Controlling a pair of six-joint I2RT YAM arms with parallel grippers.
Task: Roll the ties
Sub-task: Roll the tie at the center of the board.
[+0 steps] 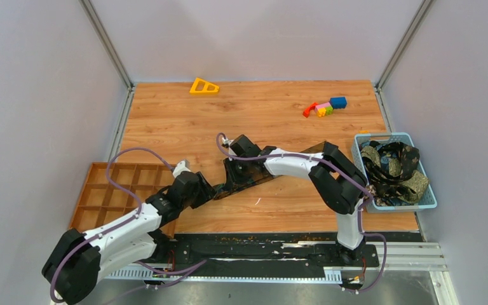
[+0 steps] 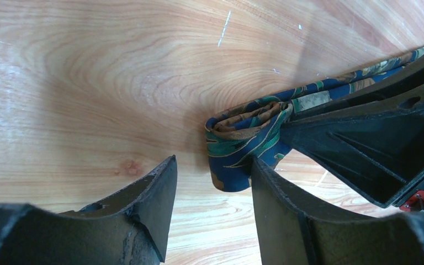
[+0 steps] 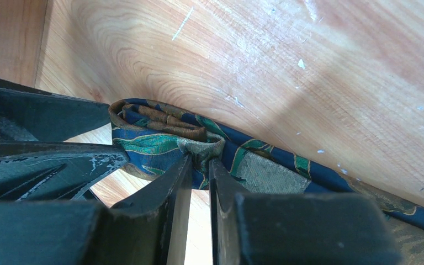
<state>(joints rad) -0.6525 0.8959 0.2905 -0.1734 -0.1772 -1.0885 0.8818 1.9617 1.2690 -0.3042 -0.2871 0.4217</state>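
One tie (image 1: 257,178), dark blue with green and gold pattern, lies slanted across the middle of the wooden table. Its near-left end is folded over into a small loose roll (image 2: 243,141). My left gripper (image 1: 208,190) is open; in the left wrist view (image 2: 212,163) the rolled end sits just beyond the fingertips, against the right finger (image 2: 265,182). My right gripper (image 1: 232,175) is shut on the tie, pinching a bunch of fabric (image 3: 201,146) right beside the roll, as the right wrist view (image 3: 200,160) shows. More ties (image 1: 391,165) lie heaped in a basket.
A blue plastic basket (image 1: 419,200) stands at the right edge. A brown compartment tray (image 1: 111,190) lies at the near left, beside my left arm. A yellow triangle (image 1: 203,86) and small coloured blocks (image 1: 325,107) lie at the back.
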